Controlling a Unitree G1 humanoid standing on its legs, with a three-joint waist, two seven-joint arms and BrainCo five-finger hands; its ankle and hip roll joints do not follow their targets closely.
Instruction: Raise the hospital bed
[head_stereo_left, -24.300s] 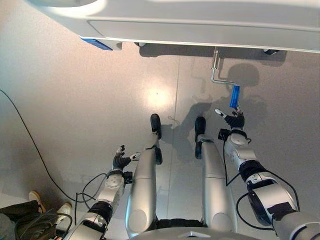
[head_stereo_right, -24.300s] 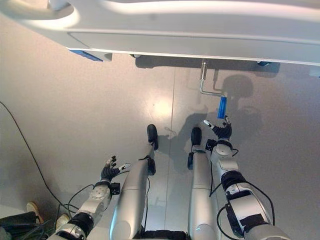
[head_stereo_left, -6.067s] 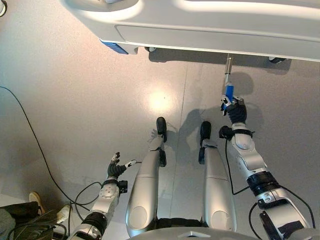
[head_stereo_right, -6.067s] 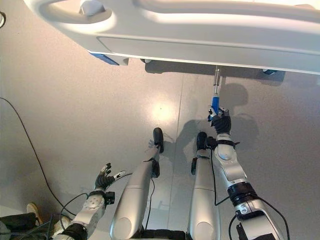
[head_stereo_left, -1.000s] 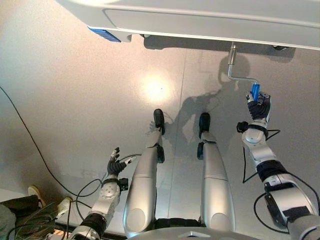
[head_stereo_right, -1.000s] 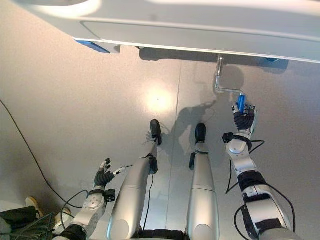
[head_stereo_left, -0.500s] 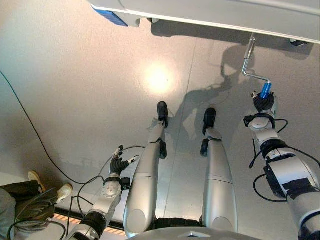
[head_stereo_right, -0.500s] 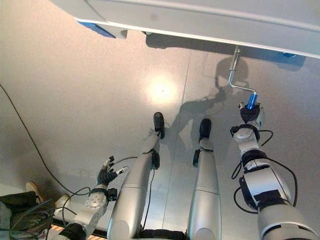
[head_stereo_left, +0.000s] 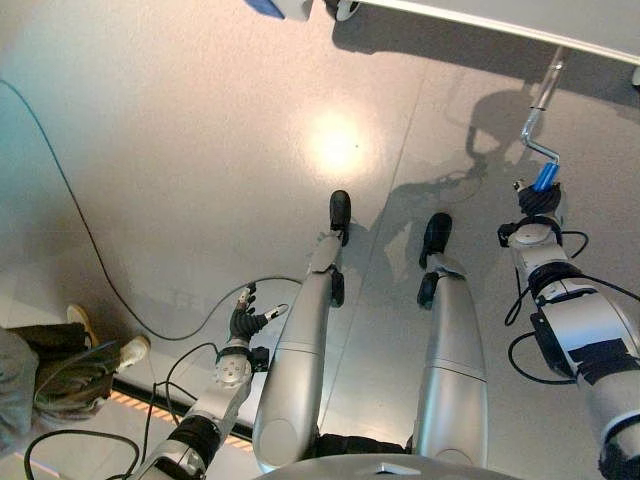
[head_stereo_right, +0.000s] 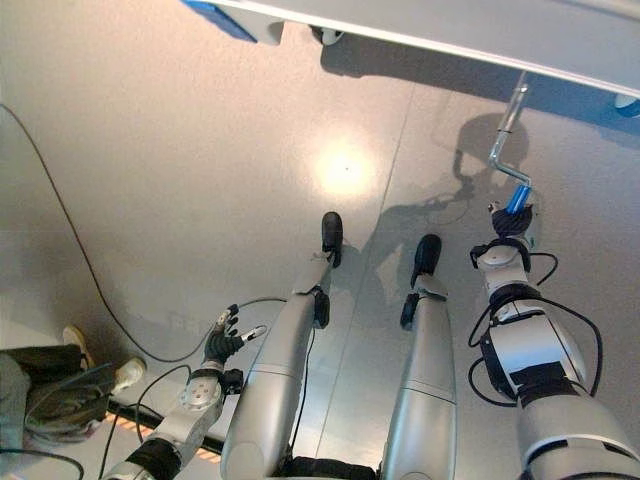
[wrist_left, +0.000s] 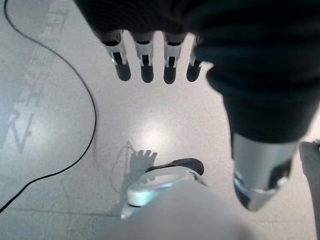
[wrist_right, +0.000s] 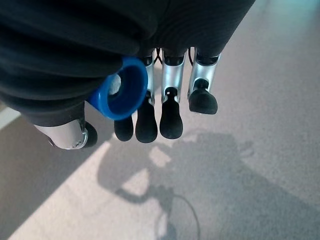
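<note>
In the left eye view the pale underside edge of the hospital bed (head_stereo_left: 520, 20) runs along the far side of the grey floor (head_stereo_left: 200, 150), and a bent metal crank (head_stereo_left: 540, 110) slants down from it to a blue handle (head_stereo_left: 544, 177). My right hand (head_stereo_left: 540, 200) reaches up from the lower right and closes round that blue handle, with the dark cover of my wrist just below it. My left hand (head_stereo_left: 245, 322) hangs beside my thigh on the left side, well apart from the crank, its fingers loose and spread and holding nothing. At the far left edge a person's shoes (head_stereo_left: 100, 335) and a dark trouser leg show. The right eye view gives the same scene: the crank (head_stereo_right: 507, 125) drops from the bed's edge (head_stereo_right: 500, 40) to the blue handle (head_stereo_right: 516, 198), gripped by my right hand (head_stereo_right: 510, 222), while my left hand (head_stereo_right: 225, 342) stays down by my side. In the left wrist view my left fingers (wrist_left: 145, 62) point straight out over the bare floor, relaxed and touching nothing. In the right wrist view the round end of the blue handle (wrist_right: 121, 89) sticks out of my right hand, with my fingers (wrist_right: 170, 115) curled round beside it and the thumb on the other side.
</note>
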